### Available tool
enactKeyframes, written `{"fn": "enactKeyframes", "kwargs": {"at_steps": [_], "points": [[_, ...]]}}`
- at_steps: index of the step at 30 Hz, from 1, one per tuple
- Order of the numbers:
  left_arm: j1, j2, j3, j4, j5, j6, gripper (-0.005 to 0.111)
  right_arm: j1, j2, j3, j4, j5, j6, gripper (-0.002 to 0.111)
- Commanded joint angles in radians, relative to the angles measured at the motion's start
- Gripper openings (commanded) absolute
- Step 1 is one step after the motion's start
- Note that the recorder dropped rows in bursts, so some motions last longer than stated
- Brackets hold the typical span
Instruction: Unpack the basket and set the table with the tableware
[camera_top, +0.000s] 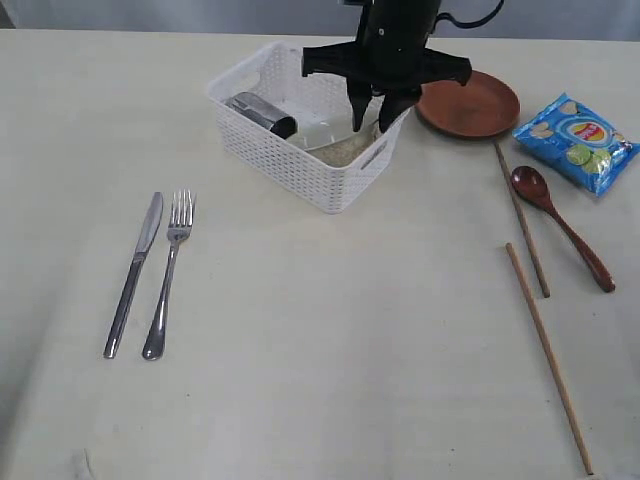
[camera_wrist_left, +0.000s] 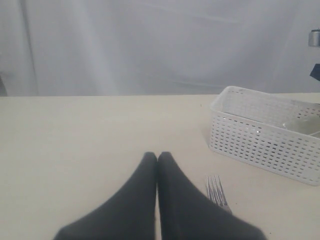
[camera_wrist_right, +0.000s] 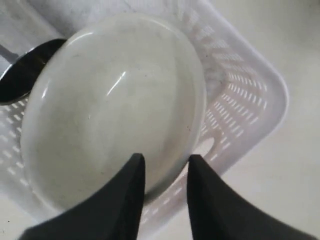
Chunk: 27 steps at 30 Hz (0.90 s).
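Table (camera_top: 320, 400) mostly set. Basket (camera_top: 290, 165) sits far centre, still holding two pieces. Bowl (camera_wrist_right: 110, 100) is in the basket's right end, tilted, its edge up against the right end wall. Cup (camera_top: 262, 112) lies on its side in the left end, touching or just beside the bowl, can't tell which. Right gripper (camera_top: 373, 122) reaches down into the basket's right end, fingers apart and straddling the bowl's right rim: one finger over the bowl's inside, the other on the wall side. The rim runs across the gap, the bowl's body lies left of the fingers, and no squeeze shows yet. Likely next is pinching the rim and lifting. Left gripper (camera_wrist_left: 157, 156) is well apart at near left by the fork (camera_wrist_left: 216, 190), fingers pressed together, empty, so the right arm is the nearer one.
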Motion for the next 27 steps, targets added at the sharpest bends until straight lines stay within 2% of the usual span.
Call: {"fn": "enactKeyframes", "kwargs": {"at_steps": [1,4,10,19,27], "points": [[-0.001,-0.004,0.003,-0.004,-0.006,0.0,0.0,-0.003,0.019,0.004,0.047,-0.047,0.007,0.013],[-0.001,-0.004,0.003,-0.004,-0.006,0.0,0.0,-0.003,0.022,0.004,0.055,-0.065,0.007,0.0],[-0.001,-0.004,0.003,-0.004,-0.006,0.0,0.0,-0.003,0.022,-0.028,0.009,-0.064,0.0,0.0],[-0.001,-0.004,0.003,-0.004,-0.006,0.0,0.0,-0.009,0.022,-0.149,-0.159,-0.017,0.006,0.0],[-0.001,-0.004,0.003,-0.004,-0.006,0.0,0.0,-0.07,0.022,-0.276,-0.153,0.025,-0.059,0.0]]}}
